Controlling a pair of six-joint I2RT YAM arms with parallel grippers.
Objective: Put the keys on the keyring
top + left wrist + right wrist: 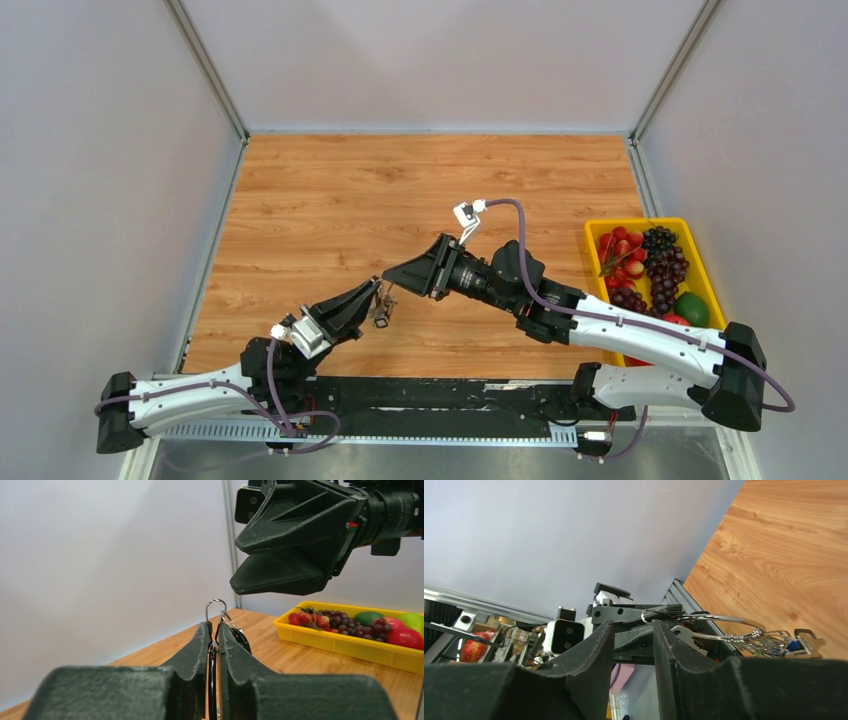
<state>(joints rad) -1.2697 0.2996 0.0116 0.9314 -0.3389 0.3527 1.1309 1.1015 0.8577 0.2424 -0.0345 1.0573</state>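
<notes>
Yellow tray [700, 232] sits on the wooden worktop [400, 200], well off to the right of the right pincer [390, 281]. Inside: strawberries [620, 250] nearer that pincer, grapes [662, 264] beside them, green fruit [691, 307] farther out.

The left fingers [196, 647] reach in from the near left of the table [400, 180] and the right fingers [418, 272] from the near right. Their tips are close together over the table's near middle, with the right ones slightly farther back and higher. The keyring [216, 603] sits between the left fingers, sticking out past their tips, beside the right fingers and not between them. The keys [381, 314] hang from it below both sets of tips. A tray [640, 221] lies at the table's right edge, right of the right arm's reach, with fruit [655, 272] in it.
</notes>
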